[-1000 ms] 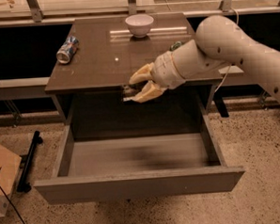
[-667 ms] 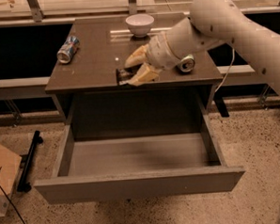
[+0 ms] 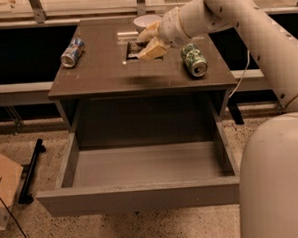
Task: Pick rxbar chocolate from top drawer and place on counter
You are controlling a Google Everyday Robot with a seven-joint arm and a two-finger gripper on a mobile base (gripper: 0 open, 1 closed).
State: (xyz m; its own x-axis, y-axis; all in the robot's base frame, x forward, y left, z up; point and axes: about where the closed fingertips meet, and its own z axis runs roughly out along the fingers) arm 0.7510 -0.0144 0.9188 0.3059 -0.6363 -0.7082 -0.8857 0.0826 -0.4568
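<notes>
My gripper [image 3: 142, 47] hangs over the back middle of the counter [image 3: 97, 78], its tan fingers [image 3: 153, 49] shut on the rxbar chocolate [image 3: 132, 50]. The bar is a small dark flat thing that sticks out to the left of the fingers, well clear of the brown top; it does not touch. The top drawer [image 3: 138, 195] stands pulled out below the counter, and its grey floor holds nothing.
A crushed blue can [image 3: 72, 51] lies at the counter's left. A green can [image 3: 194, 60] lies to the right of the gripper. A white bowl [image 3: 146, 22] stands at the back, close behind the gripper. A cardboard box [image 3: 2, 186] sits on the floor at left.
The gripper has carried the bar from the counter's front edge up and back over the middle of the top. The drawer has stayed open.
</notes>
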